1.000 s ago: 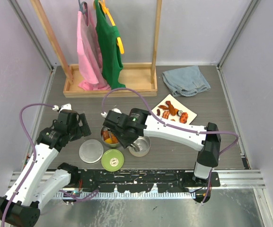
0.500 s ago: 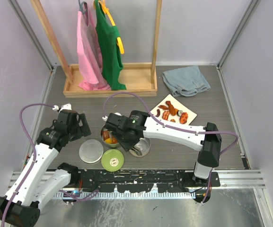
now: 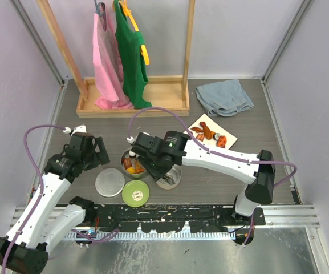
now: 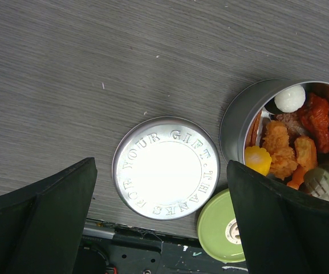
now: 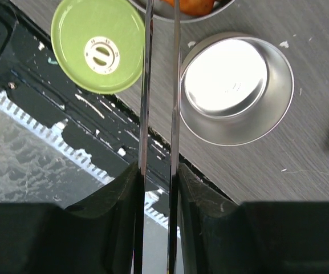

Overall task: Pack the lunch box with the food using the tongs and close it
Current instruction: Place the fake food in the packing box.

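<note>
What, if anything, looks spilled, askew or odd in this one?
Nothing looks spilled or damaged. The steel lid and green lid lie flat beside the tins. One thing is mildly odd: the filled tin holds all the packed food, while the empty tin has none, and there are pieces on the white plate.

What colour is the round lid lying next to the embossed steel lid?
The lid is lime green with a pale centre disc; clearest in the right wrist view.

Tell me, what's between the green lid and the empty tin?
The tongs: their two thin arms cross that gap in the right wrist view.
</note>
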### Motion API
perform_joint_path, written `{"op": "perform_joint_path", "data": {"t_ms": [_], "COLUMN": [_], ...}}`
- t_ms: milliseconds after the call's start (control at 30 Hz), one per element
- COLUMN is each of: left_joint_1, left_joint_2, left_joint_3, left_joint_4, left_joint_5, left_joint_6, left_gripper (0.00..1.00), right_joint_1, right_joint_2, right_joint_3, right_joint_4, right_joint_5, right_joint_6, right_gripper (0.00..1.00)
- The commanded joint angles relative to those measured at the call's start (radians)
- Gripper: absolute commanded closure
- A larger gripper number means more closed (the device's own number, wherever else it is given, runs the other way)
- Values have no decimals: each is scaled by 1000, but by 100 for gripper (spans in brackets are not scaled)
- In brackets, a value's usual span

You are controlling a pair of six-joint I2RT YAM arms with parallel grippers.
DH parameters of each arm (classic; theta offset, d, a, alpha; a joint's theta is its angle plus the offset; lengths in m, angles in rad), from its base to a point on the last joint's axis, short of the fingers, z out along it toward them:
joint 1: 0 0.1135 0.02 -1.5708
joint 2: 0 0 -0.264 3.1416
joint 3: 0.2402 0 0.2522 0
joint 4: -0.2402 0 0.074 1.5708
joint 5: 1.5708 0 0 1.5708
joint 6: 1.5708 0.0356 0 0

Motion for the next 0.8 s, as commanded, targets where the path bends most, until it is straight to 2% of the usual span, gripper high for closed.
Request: {"op": "perform_joint_path", "data": {"t_ms": [0, 533, 767], "left_joint_1": [2, 2, 3], "left_joint_2": [-2, 6, 4], "left_joint_3": [20, 20, 20], "left_joint_4": [36, 35, 35], "left_joint_5": [1, 4, 2], "left_joint_6": [4, 4, 4], "left_gripper": [2, 2, 2], "right_joint_1": [1, 2, -10], "right_joint_2": [-35, 112, 25], "right_joint_3": [-40, 45, 90], "right_joint_4": [-8, -22, -57], "right_joint_5": [-77, -145, 11], "right_joint_6": [-27, -105, -66], "right_gripper": [65, 69, 65]}}
